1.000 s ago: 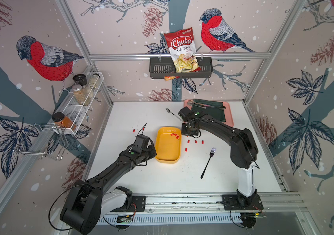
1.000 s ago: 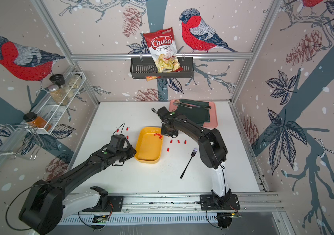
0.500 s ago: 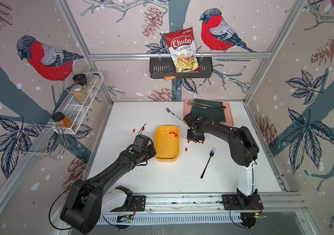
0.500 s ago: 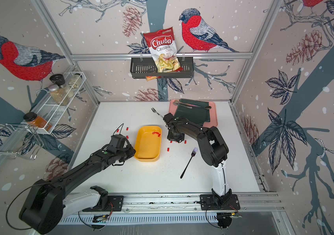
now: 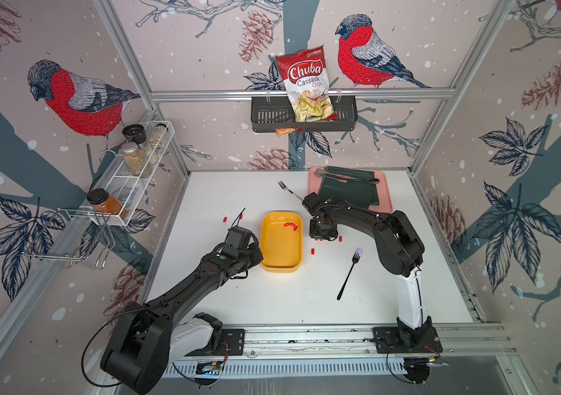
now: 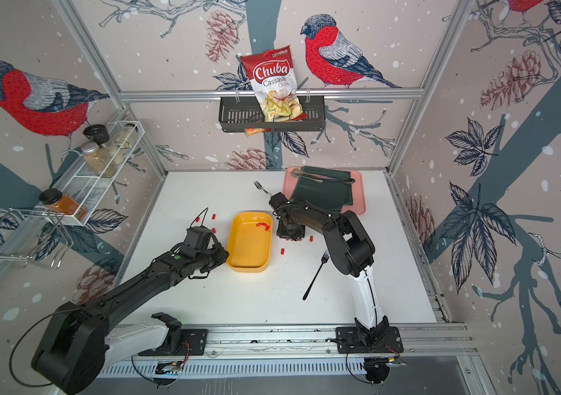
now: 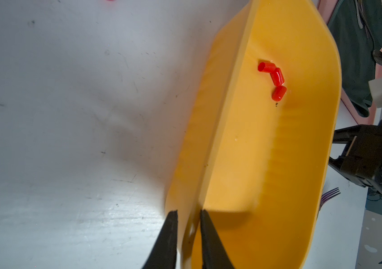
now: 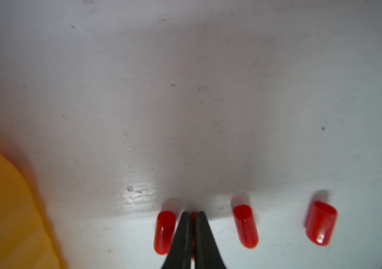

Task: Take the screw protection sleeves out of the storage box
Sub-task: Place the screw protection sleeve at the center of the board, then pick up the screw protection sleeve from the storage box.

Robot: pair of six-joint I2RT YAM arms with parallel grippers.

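**Now, a pincer at each side**

The left pincer (image 7: 187, 212) straddles the wall of the shallow yellow-orange plastic storage box (image 7: 301, 163). Three small red cylindrical plastic sleeves (image 7: 277, 78) lie inside, well ahead of its tips. The right pincer (image 8: 192, 213) nips one sleeve on the white bench (image 8: 185, 93), others just beside it.

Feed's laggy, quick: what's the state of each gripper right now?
Left gripper: part open around the storage box wall.
Right gripper: closed on one red screw protection sleeve.
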